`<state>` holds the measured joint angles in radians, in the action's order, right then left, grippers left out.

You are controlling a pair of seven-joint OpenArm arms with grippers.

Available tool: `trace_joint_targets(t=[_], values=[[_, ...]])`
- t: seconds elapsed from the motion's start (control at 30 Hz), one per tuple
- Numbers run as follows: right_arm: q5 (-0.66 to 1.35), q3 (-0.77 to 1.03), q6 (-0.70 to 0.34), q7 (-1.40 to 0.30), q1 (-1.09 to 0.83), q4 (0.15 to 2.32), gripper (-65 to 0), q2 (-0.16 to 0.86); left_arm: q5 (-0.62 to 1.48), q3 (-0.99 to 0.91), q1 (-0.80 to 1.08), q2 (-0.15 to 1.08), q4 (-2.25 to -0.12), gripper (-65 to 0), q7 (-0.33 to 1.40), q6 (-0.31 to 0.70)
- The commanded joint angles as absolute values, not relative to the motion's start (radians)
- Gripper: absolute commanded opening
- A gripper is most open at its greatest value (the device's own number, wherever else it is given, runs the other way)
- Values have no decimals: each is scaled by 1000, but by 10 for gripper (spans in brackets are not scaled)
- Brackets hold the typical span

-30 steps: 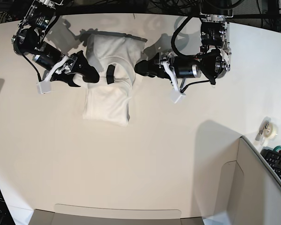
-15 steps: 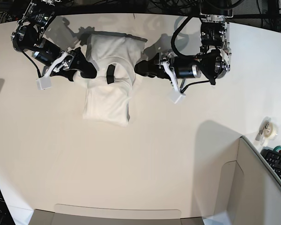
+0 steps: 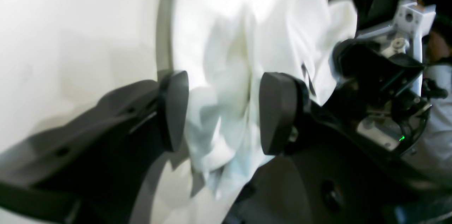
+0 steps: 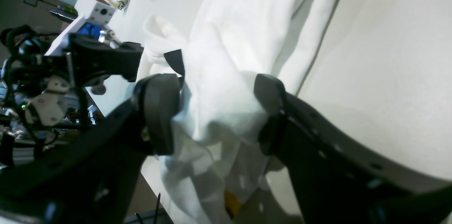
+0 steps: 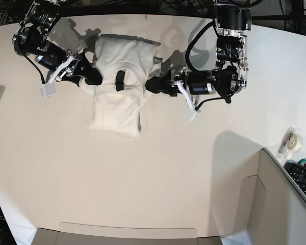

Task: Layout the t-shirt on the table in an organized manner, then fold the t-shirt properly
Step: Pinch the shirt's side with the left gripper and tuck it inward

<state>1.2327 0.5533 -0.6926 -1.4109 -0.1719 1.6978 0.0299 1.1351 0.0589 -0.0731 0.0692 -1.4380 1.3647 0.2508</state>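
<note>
While the base view hides it, wrist views show both hands (image 3: 219,111) (image 4: 212,114) spread around t-shirt (image 5: 120,87) folds.

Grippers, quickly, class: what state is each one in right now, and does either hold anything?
Left gripper: open, pads either side of bunched t-shirt cloth, no grip yet.
Right gripper: open, jaws straddling a fold of the t-shirt, not clamped.

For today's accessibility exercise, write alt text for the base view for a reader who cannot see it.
A crumpled white cloth t-shirt with a dark neck label lies near the far edge of a large plain white table. Two black robot arms flank it: the right gripper at its left side, the left gripper at its right side.
</note>
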Motion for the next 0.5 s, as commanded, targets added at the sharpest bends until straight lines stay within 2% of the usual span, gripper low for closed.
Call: trace_joint_targets(t=[0.0, 0.2, 0.4, 0.47], values=[[1264, 555, -698, -1396, -166, 1712, -333, 39, 1162, 58, -91, 65, -1443, -330, 1365, 252], [1264, 555, -698, -1396, -166, 1710, -333, 41, 1170, 58, -91, 47, -1443, -330, 1368, 254], [1264, 555, -698, -1396, -166, 1710, -334, 41, 1283, 45, -91, 47, -1437, -342, 1368, 246], [1264, 555, -698, -1396, -166, 1710, -334, 41, 1288, 42, -91, 48, -1417, -375, 1363, 189]])
